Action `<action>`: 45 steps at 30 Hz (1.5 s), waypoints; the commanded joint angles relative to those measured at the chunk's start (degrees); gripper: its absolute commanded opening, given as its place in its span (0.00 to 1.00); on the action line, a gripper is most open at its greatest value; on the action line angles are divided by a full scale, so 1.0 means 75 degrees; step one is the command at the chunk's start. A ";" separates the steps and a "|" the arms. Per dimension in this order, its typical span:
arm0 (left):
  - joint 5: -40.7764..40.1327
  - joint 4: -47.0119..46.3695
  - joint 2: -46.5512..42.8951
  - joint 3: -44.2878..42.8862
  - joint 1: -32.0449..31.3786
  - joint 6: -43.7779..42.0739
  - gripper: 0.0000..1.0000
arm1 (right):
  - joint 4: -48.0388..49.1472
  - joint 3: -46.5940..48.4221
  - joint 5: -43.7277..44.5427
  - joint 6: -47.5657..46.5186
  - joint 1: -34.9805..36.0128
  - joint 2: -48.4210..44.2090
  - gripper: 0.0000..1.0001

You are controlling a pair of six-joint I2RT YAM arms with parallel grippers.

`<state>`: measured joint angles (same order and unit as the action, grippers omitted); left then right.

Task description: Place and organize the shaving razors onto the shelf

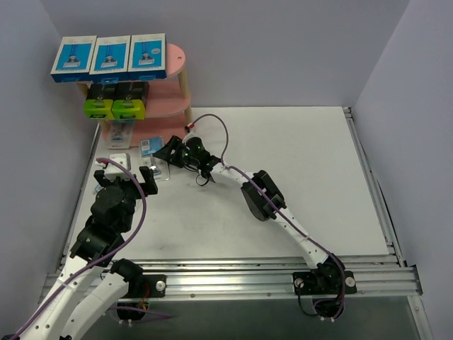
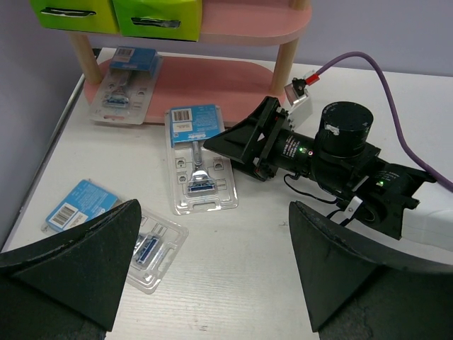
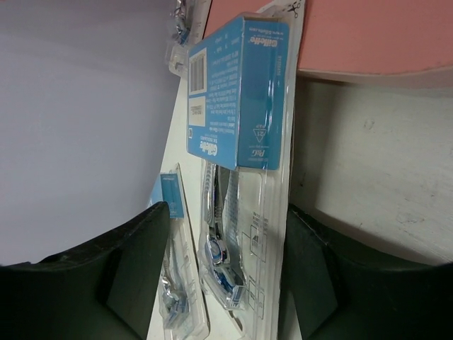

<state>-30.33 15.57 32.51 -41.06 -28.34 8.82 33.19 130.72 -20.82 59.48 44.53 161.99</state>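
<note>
The pink shelf (image 1: 178,59) stands at the far left. Three blue-and-white razor boxes (image 1: 110,57) line its top board. Two black boxes with lime-green ends (image 1: 115,100) sit on the middle board, and one blister pack (image 2: 124,92) lies on the bottom board (image 2: 233,78). A second blister pack (image 2: 202,163) lies on the table just in front of the shelf. My right gripper (image 3: 226,209) is turned sideways and open, its fingers straddling that pack's edge. A third pack (image 2: 152,251) lies partly behind the finger of my open, empty left gripper (image 2: 214,204), which hovers nearer.
Grey walls close in behind and to the left of the shelf (image 3: 354,35). The right arm (image 1: 262,195) stretches diagonally across the white table (image 1: 297,163). A purple cable (image 1: 223,134) loops above the right wrist.
</note>
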 commanded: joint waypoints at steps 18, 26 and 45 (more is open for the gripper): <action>-0.0093 -0.0307 -0.0046 -0.0045 -0.0065 0.0066 0.94 | 0.1034 -0.1337 -0.0165 0.0483 -0.0184 -0.0526 0.00; -0.0105 -0.0307 -0.0092 -0.0092 0.0040 0.0054 0.94 | 0.2229 -0.3794 -0.0084 0.0881 -0.0547 -0.2214 0.00; 0.3445 -0.0856 -0.1557 0.1862 0.0087 0.5736 0.94 | 0.4141 -0.8791 0.0244 0.1397 -0.1625 -0.6737 0.00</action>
<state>-8.86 15.11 23.81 -30.09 -28.01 39.79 58.72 66.76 -19.99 69.28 31.81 117.08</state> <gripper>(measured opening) 0.941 0.081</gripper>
